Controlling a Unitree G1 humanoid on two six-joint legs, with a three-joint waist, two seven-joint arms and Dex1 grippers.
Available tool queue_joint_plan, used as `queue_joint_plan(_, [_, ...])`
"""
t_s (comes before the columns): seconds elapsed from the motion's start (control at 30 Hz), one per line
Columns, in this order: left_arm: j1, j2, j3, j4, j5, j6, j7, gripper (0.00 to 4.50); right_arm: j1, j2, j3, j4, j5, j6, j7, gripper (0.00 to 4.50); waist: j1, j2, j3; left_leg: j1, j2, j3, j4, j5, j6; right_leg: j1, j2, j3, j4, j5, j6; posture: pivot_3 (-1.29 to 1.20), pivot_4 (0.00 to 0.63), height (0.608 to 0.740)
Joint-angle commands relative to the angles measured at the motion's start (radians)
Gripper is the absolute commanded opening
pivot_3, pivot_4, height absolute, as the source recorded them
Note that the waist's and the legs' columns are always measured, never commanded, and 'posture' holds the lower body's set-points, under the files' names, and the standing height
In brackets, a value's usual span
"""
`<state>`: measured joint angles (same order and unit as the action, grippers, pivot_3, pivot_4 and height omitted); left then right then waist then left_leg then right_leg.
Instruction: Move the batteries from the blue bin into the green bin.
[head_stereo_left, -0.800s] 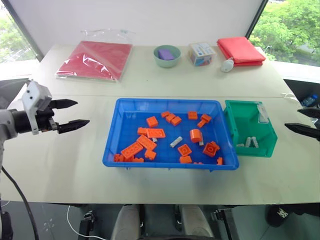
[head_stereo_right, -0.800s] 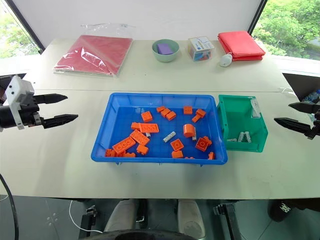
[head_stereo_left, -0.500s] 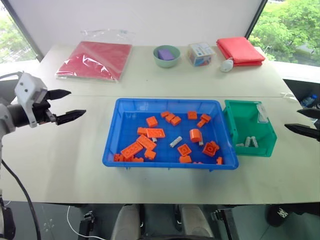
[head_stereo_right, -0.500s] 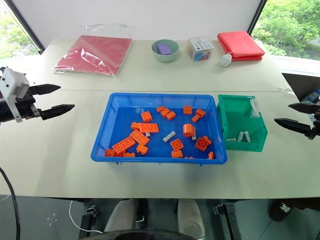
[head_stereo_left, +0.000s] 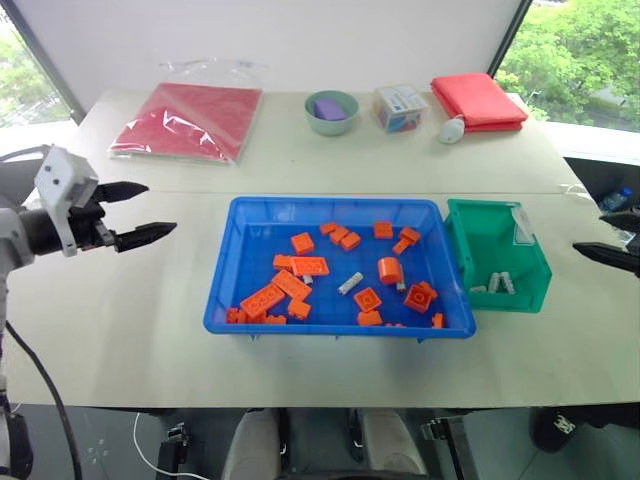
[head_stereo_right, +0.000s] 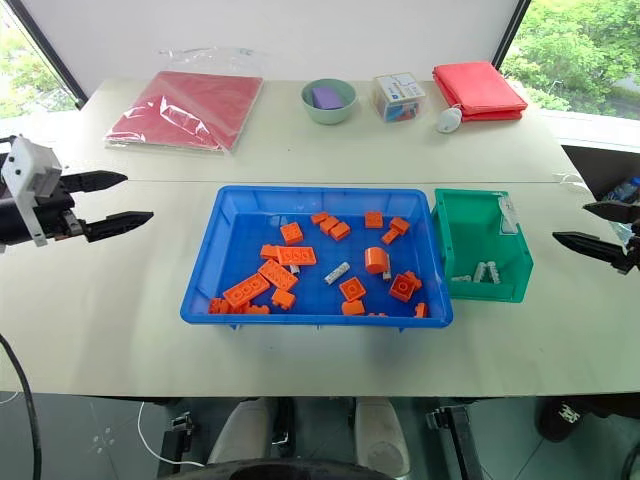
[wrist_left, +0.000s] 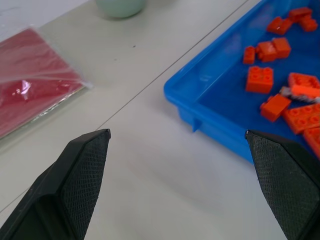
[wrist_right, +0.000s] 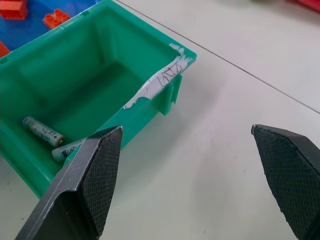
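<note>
In the green bin two batteries; both end effectors gape empty, left, right

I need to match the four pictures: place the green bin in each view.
Left eye: green bin, right of centre, against the blue bin.
Right eye: same spot.
Left wrist: not in it.
Right wrist: fills the upper left.
Shared landmark: the blue bin, whose corner borders the green bin.

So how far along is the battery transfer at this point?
Partly done: a few batteries already lie in the green bin. Nothing is in hand; the left pincer and right pincer hover open, off to either side. At least one battery remains among orange bricks in the blue bin.
</note>
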<state>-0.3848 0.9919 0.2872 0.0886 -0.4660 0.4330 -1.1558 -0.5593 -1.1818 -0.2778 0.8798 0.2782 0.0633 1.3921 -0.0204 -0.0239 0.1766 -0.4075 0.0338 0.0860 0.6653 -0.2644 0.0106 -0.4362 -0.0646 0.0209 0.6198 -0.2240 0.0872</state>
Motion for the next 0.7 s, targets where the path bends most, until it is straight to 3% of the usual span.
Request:
queue_joint_plan(0.03, [0.032,0.005,0.004,-0.145,-0.068,0.053,-0.029,4.5,-0.095,-0.011,0.022,-0.064,0.021,0.054,0.066,4.25,-0.002,0.001,0.0,0.0,0.0,0.0,0.0,0.0,0.0,0.0,0.0,0.0,0.0,0.0,0.0,0.0,0.15,0.736])
queue_joint_plan(0.13, [0.06,0.022,-0.004,-0.229,-0.112,0.096,-0.07,4.5,-0.156,0.018,0.077,-0.192,0.045,0.141,0.139,4.25,-0.004,0.001,0.001,0.0,0.0,-0.001,0.0,0.0,0.0,-0.001,0.001,0.001,0.001,0.0,0.0,0.0,0.15,0.736])
queue_joint_plan(0.43, [0.013,0.018,-0.132,-0.367,-0.163,0.149,-0.138,4.5,-0.295,0.314,0.369,-0.718,0.081,0.408,0.136,4.25,-0.008,0.001,0.001,0.0,0.0,-0.003,0.001,0.0,-0.001,-0.004,0.002,0.0,0.01,0.0,0.0,0.0,0.15,0.736])
queue_joint_plan(0.57, [-0.005,0.015,-0.176,-0.383,-0.16,0.142,-0.16,4.5,-0.365,0.457,0.533,-0.721,0.035,0.455,0.158,4.25,0.004,0.001,0.001,-0.002,0.0,-0.001,0.001,0.001,-0.001,-0.006,0.003,0.0,0.011,0.0,0.001,0.0,0.15,0.736])
queue_joint_plan(0.7, [-0.011,0.014,-0.176,-0.388,-0.171,0.155,-0.152,4.5,-0.45,0.592,0.629,-0.526,-0.066,0.364,0.123,4.25,0.007,0.001,0.001,-0.002,-0.001,-0.001,0.003,0.001,-0.001,-0.005,0.002,0.0,0.011,0.0,0.0,0.0,0.15,0.736])
